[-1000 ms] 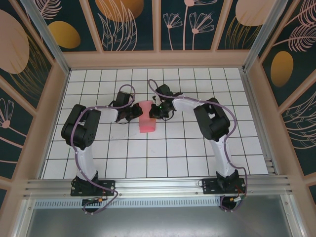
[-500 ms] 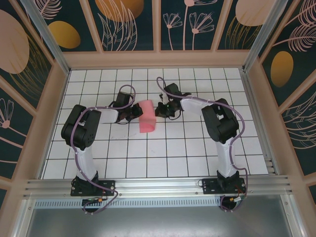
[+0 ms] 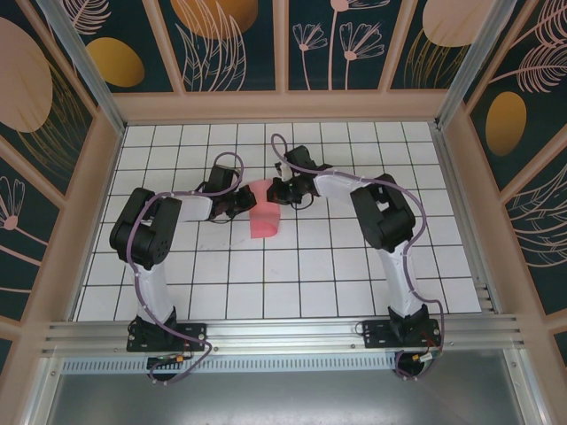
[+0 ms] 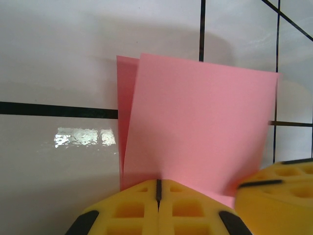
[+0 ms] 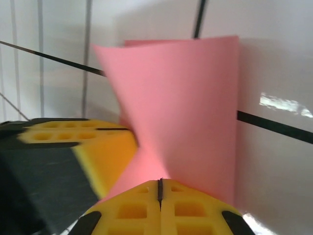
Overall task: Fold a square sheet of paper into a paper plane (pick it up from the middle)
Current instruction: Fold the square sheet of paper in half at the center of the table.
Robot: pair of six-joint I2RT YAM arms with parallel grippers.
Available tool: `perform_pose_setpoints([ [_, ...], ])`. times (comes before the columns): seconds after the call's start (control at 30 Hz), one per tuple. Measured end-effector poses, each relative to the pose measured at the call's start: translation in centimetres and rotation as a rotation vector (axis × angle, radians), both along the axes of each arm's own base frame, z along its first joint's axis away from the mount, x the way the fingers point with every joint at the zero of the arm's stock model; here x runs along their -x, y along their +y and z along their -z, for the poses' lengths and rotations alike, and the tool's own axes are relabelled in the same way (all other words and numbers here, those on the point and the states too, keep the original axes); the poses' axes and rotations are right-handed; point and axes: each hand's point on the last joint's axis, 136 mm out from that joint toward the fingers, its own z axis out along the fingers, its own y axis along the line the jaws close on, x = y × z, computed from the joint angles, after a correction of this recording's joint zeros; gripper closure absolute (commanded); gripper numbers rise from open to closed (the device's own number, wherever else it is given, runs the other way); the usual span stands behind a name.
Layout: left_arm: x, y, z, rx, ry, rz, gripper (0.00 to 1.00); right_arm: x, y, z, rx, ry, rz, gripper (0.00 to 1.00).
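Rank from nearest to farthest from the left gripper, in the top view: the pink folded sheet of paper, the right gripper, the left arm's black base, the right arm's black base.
1. Pink folded sheet of paper, pinched in the left gripper.
2. Right gripper, across the sheet.
3. Left arm's black base, near left.
4. Right arm's black base, near right.

1. The paper (image 3: 263,215) is thin, plain pink and unmarked, folded over on itself into two layers.
2. It sits on the white gridded counter (image 3: 354,274), about mid-width in the far half, its long side running near to far.
3. From the left wrist, the top layer lies askew, leaving a sliver of the lower layer bare; one edge is pinched between the closed left fingers (image 4: 132,210).
4. From the right wrist, the top layer bows upward; another edge is pinched between the closed right fingers (image 5: 132,210).
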Motion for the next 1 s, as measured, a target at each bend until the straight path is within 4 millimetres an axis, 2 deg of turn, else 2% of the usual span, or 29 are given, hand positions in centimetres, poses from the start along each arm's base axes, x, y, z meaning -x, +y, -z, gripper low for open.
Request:
perform_pose_setpoints([
  [0.17,0.1,0.0,0.0,0.000,-0.002,0.000,0.97,-0.4,-1.0,1.3,0.011,0.019,0.022,1.00],
  [0.3,0.1,0.0,0.0,0.002,-0.010,0.000,0.97,-0.6,-1.5,1.4,-0.013,0.014,0.031,1.00],
  [0.47,0.1,0.0,0.0,0.003,-0.014,0.000,0.97,-1.8,-3.1,0.9,0.001,-0.006,0.081,1.00],
  [0.6,0.1,0.0,0.0,0.003,-0.015,-0.001,0.97,-3.0,-3.9,-0.5,-0.010,-0.038,0.116,1.00],
  [0.73,0.1,0.0,0.0,0.003,-0.015,-0.001,0.97,-2.9,-2.5,-1.7,-0.038,-0.061,0.089,1.00],
  [0.83,0.1,0.0,0.0,0.003,-0.015,-0.001,0.97,-2.8,-0.6,-2.6,-0.065,-0.076,0.054,1.00],
  [1.0,0.1,0.0,0.0,0.003,-0.015,-0.001,0.97,-3.4,1.5,-2.1,-0.070,-0.084,0.029,1.00],
])
